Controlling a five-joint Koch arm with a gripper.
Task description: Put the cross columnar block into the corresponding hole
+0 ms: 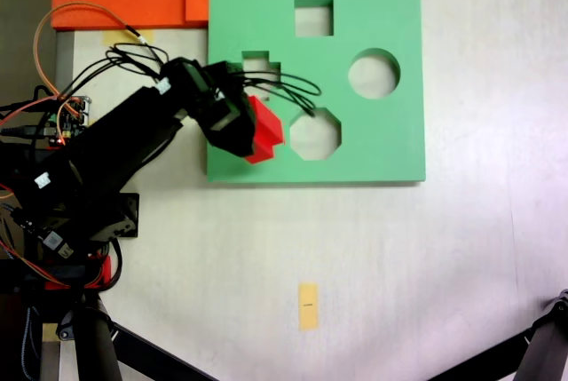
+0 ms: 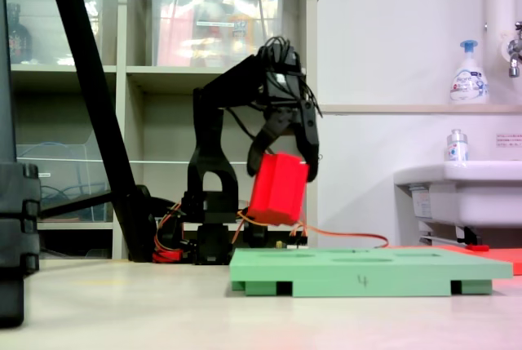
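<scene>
- gripper point(image 2: 281, 172) pinching the cross columnar block point(image 2: 278, 188), one finger on each side; in a fixed view from the side the block hangs in the air, clear above the green foam board point(image 2: 367, 272)
- block's long axis tilted, lower end leaning toward the arm base, not plumb
- in a fixed view from above, block point(image 1: 264, 130) sits at the fingers' right
- the corresponding hole point(image 1: 264, 67) lies up-picture from the fingers, near, partly hidden by the gripper
- octagonal cutout point(image 1: 314, 134) is just right of the block — wrong hole
- judgement: needs shifting toward the plus cutout, straightening, then lowering
</scene>
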